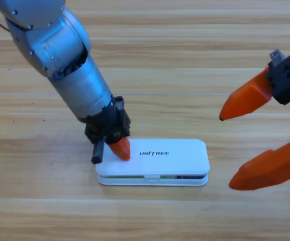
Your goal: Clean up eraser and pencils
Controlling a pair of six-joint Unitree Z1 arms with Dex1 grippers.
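The white case lies shut in the middle of the table, with only a thin slit along its front edge. My left gripper points down onto the left end of the lid. Its orange jaws are together in one tip that touches the lid. Neither the eraser nor the pencils can be seen lying on the table. A thin green sliver shows in the slit, and I cannot tell what it belongs to. My right gripper hangs open at the right edge, apart from the case, holding nothing.
The left arm slants in from the top left corner over the table. Bare wooden table surrounds the case on all sides.
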